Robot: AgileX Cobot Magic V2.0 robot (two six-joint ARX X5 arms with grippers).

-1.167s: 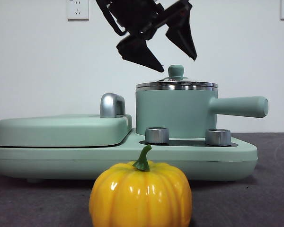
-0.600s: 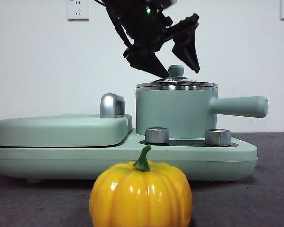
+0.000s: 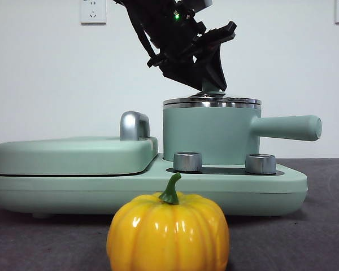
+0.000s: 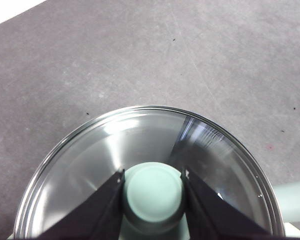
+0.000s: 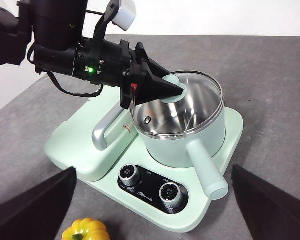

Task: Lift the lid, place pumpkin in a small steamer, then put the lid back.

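The glass lid point(image 3: 212, 102) with its steel rim sits on the mint-green small steamer point(image 3: 209, 135), whose long handle points right. My left gripper point(image 3: 211, 86) comes down from above, its jaws shut on the lid's mint-green knob point(image 4: 153, 192). The right wrist view shows the same grip point(image 5: 166, 90) on the lid point(image 5: 195, 97). The pumpkin point(image 3: 168, 234) stands on the grey table in front of the appliance, and it shows at the edge of the right wrist view point(image 5: 85, 231). My right gripper point(image 5: 153, 170) is open and empty, high above the table in front of the appliance.
The steamer stands on a mint-green appliance base point(image 3: 158, 189) with two steel dials point(image 3: 187, 161) in front. To its left lies the flat griddle cover point(image 3: 73, 155) with a steel handle point(image 3: 134, 125). A white wall is behind.
My left gripper has come down from above the lid onto its knob, and its open jaws have shut on it. The lid, steamer and pumpkin have not moved.
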